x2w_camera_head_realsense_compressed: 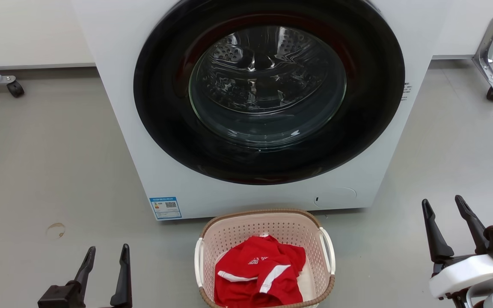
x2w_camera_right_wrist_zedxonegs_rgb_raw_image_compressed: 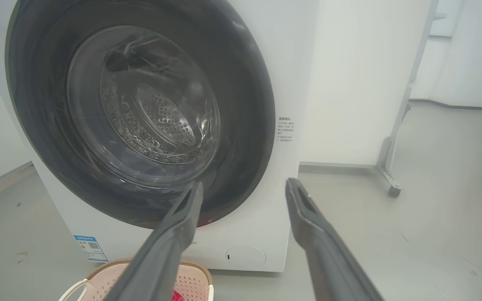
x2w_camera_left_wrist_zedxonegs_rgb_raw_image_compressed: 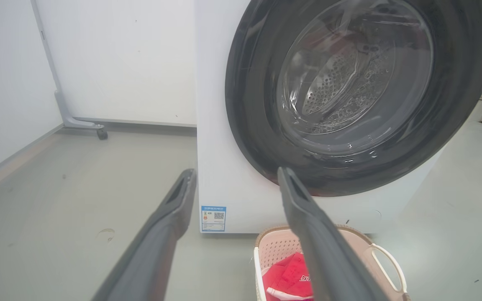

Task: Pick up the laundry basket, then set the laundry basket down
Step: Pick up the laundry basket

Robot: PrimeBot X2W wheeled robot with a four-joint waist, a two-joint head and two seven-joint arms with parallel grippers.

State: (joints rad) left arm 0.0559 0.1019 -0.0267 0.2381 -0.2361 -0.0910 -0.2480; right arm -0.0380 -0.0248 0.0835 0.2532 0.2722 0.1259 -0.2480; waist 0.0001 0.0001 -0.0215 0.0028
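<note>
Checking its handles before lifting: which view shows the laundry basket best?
The head view: the laundry basket shows nearly whole, both white handles clear. The left wrist view has it partly behind a finger; the right wrist view shows only its far part.

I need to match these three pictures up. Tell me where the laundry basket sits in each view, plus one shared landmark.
Head view: laundry basket bottom centre, on the floor before the washing machine.
Left wrist view: bottom edge, right of centre, cut off.
Right wrist view: bottom edge, left of centre, cut off.
Shared landmark: the blue label low on the machine's front, by the basket's left side.
</note>
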